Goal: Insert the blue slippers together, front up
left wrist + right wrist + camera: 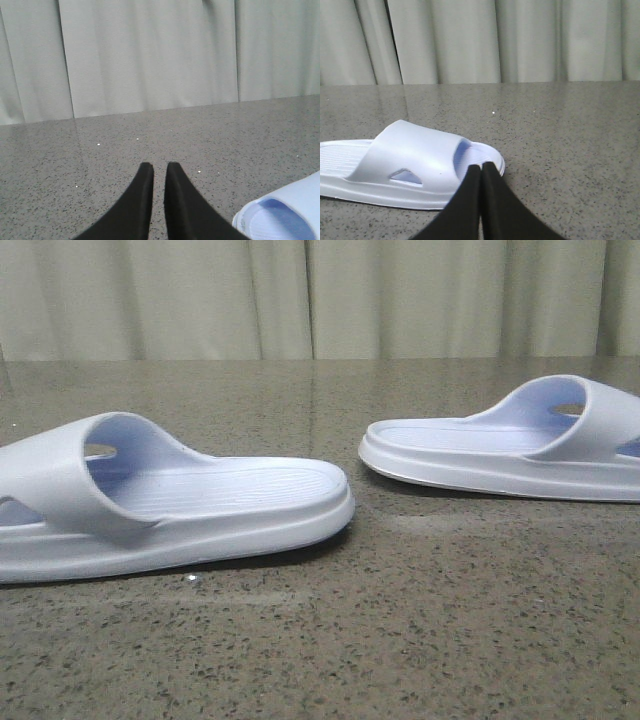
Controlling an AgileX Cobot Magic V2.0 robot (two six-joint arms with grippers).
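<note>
Currently both slippers flat on speckled stone tabletop (420, 640), soles down, neither lifted. Left slipper (170, 505) toward left edge, strap partly cut off by frame, open end pointing toward table middle. Right slipper (505, 445) toward right edge and a little farther back, open end likewise pointing inward; well apart from its mate, bare stone between. Pale curtain (320, 295) along far edge. Left gripper (159, 172) low over bare stone, fingers nearly closed with a thin slit left, grasping nothing; rim of a slipper just beside it at picture corner. Right gripper (481, 172) pressed fully together, empty, poised just in front of right slipper's strapped end, not plainly touching. Task not begun: nothing nested, nothing raised. Handling, judged: moulded foam, so likely light, springy, with a smooth skin that could slide on polished stone if pushed rather than pinched. Wide strap looks the surest hold — arched, thin enough to fit between fingers, with side cutouts nearby; thick sole edge a second choice, though wider opening needed. Both claws would need opening first. Soft strap may flex under squeeze, letting slipper droop or swing when lifted.
</note>
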